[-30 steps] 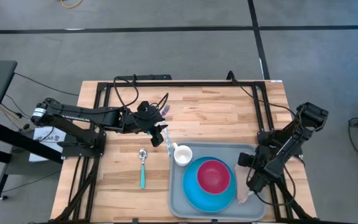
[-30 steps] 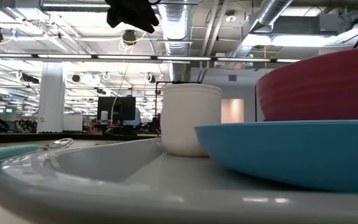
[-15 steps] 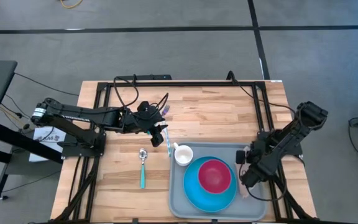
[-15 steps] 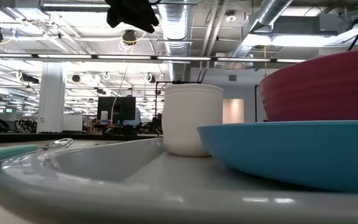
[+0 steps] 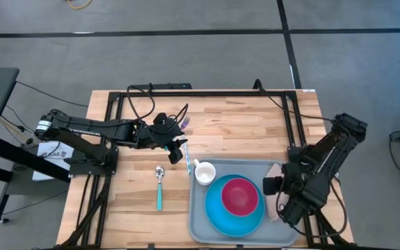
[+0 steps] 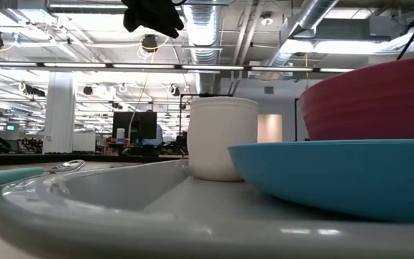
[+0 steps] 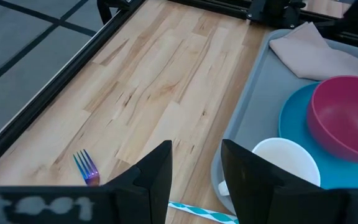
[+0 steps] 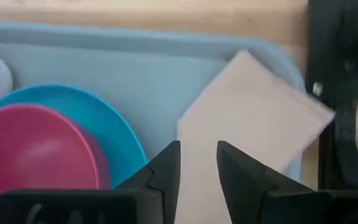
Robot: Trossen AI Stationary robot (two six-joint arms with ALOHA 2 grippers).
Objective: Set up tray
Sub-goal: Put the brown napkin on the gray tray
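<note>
The right end effector (image 8: 197,163) hangs with its dark fingers slightly parted and nothing between them, over a beige folded cloth napkin (image 8: 247,130) lying in the right part of the large flat light-grey plastic tray (image 5: 200,208), whose corners are rounded and rim low. The tray sits at the table's (image 5: 137,215) front edge, right of centre, carrying a round blue plate (image 5: 217,215) with a pink bowl (image 5: 239,195) in it and a small white cup (image 5: 204,172) at its back-left corner. The left end effector (image 7: 194,171) hovers near that corner, fingers likewise parted and empty. The napkin is mostly hidden beneath the right arm in the high view. Against a second earlier, the right arm has risen; the left has stayed put.
</note>
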